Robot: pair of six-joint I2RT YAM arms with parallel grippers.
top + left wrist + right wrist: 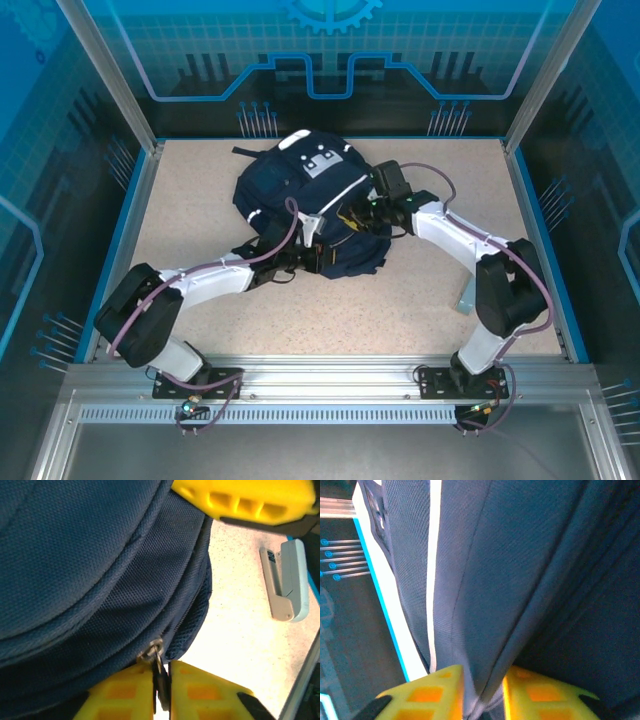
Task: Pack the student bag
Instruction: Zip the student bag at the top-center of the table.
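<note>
The student bag (pixel 310 205) sat in the middle of the table (pixel 200 200) and blocked the way there. The 2 arms met at its near side. The left gripper (pixel 161 667) pinched a zipper pull (pixel 161 682), and the right gripper (pixel 482 680) pinched a fold of the bag. Bare table was free to the left and to the right of the bag. A small grey stapler (pixel 465 297) sat near the right edge. Walls (pixel 330 90) closed 3 sides.

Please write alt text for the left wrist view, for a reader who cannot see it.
The left gripper pinches the zipper pull of the navy student bag between its yellow fingers. Beside the bag, a small grey and white stapler lies on the speckled table.
</note>
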